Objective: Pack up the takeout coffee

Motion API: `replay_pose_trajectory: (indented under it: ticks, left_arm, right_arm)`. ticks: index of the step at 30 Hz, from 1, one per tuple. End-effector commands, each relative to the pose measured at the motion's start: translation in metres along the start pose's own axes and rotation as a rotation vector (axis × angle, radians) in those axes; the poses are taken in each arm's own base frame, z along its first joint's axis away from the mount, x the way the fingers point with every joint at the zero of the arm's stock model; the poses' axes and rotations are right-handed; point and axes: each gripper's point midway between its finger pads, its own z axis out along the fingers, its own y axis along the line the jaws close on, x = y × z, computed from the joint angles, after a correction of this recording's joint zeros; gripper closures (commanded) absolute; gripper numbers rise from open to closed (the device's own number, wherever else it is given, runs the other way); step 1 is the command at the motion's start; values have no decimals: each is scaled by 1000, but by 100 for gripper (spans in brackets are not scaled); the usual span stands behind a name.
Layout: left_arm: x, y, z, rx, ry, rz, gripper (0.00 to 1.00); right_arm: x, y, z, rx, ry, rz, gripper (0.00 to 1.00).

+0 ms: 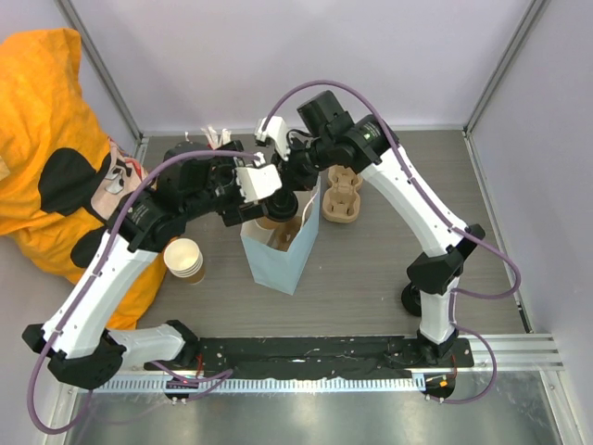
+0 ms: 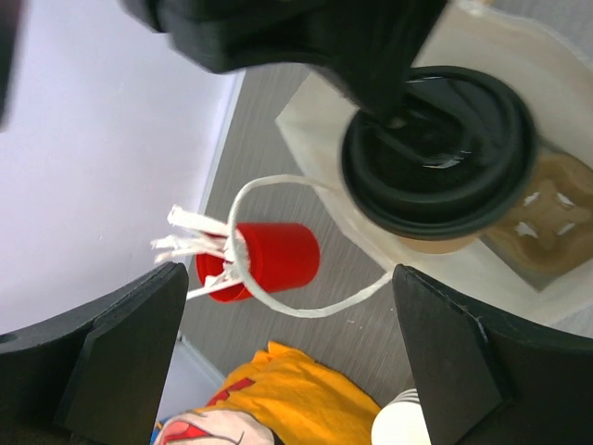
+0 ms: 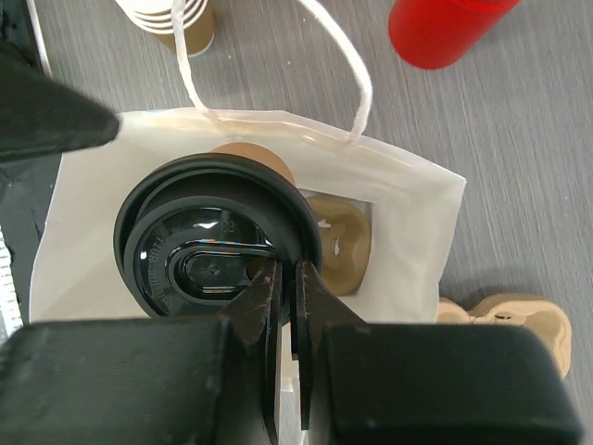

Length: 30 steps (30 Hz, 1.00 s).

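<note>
Takeout coffee (image 3: 218, 252) sits right in the open mouth of the pale blue paper bag (image 1: 274, 264) - black lid up, a sliver of tan cup wall showing beneath it. The right gripper (image 3: 287, 274) has its fingers pressed together on the lid's rim, pinching the near edge. Below the cup, down inside the bag, there is a brown moulded cup carrier (image 3: 339, 243); whether the cup rests on it cannot be told. The left gripper (image 2: 287, 297) hangs just beside the bag, its fingers (image 2: 130, 352) spread wide with nothing between them. Past them a red cup (image 2: 274, 258) stands upright on the table (image 1: 371, 278), white stirrers (image 2: 190, 236) sticking out. On the left of the bag stands a stack of lidless paper cups (image 1: 185, 260) - on the right, a second cup carrier (image 1: 343, 199).
</note>
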Motion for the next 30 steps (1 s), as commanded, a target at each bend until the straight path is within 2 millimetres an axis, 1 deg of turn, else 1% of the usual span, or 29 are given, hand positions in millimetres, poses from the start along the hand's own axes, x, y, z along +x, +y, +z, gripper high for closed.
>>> replay_pose_trajectory:
  ticks: [1,3,5,6,9,11,12,16,19,21,22,25,26,30]
  left_arm:
    - [-5,40,-4,-182,-4,-94,3]
    - [-6,46,-5,-195,-3,-154,3]
    - [-9,52,-9,-209,-15,-211,3]
    - [-10,51,-7,-199,-23,-229,3]
    - [-18,51,-7,-188,-62,-283,3]
    - [-20,51,-8,-187,-78,-308,2]
    - [-23,49,-8,-170,-99,-327,2]
    - [-20,47,-11,-162,-101,-363,3]
    - [-15,46,-13,-163,-93,-363,4]
    - [-20,45,-22,-149,-124,-357,4]
    - [-29,44,-28,-127,-163,-351,5]
    - [-37,41,-39,-98,-193,-353,7]
    - [-39,43,-47,-97,-206,-352,6]
    - [-31,39,-56,-98,-195,-348,5]
  right_arm:
    - [-2,7,-1,16,15,-41,99]
    - [6,8,7,11,43,-39,99]
    - [10,13,13,-4,65,-40,99]
    - [16,13,18,-13,85,-33,99]
    - [25,18,27,-36,117,-21,99]
    - [31,17,32,-42,134,-10,99]
    - [35,18,35,-48,146,-3,99]
    - [43,20,43,-71,171,18,99]
    - [44,18,48,-61,173,35,99]
    - [45,18,50,-63,177,37,99]
    - [46,17,50,-59,180,40,99]
    - [49,15,53,-51,192,40,99]
    - [50,15,53,-52,193,40,99]
    - [49,15,52,-49,190,35,99]
